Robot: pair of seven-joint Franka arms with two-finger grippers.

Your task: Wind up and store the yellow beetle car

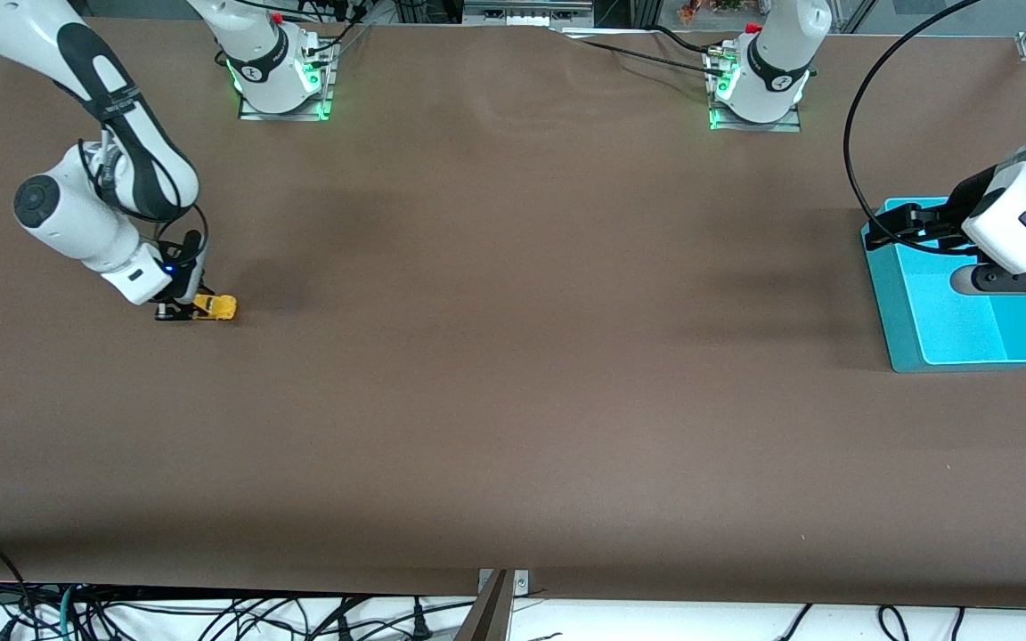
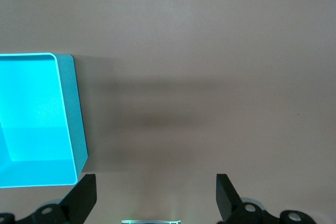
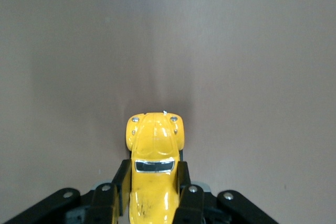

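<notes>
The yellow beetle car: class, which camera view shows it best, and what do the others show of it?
The right wrist view: the yellow beetle car fills the foreground, gripped between the right gripper's fingers. The front view shows it only as a tiny yellow shape at the right arm's end of the table. The left wrist view shows none of it.

The front view looks down from high across the worktop point(image 1: 513, 401), facing both arm bases. The left wrist view faces down, sharing the teal bin point(image 1: 909, 343) point(image 2: 73, 119) with it. The right wrist view sits close above the worktop.
</notes>
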